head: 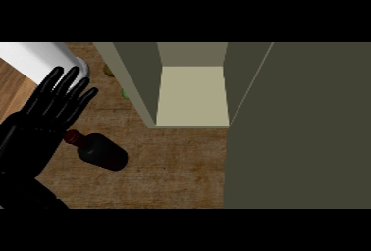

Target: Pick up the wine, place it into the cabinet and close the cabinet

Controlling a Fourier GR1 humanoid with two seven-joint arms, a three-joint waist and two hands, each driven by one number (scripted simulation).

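Note:
The wine bottle (103, 152) is dark with a dark red cap and stands upright on the brown counter, cap end pointing up. My left hand (45, 115) shows at the left edge, open with straight fingers pointing up, its palm just above and left of the bottle's cap; I cannot tell whether they touch. The cabinet (192, 95) stands open behind the bottle, showing a pale inner floor between olive walls. Its door (297, 127) is a large dark olive panel filling the right side. My right hand is out of sight.
A white cylindrical object (39, 59) lies at the top left behind my left hand. Small green items (109, 71) peek out beside the cabinet's left wall. Bare brown counter (174, 171) stretches in front of the cabinet.

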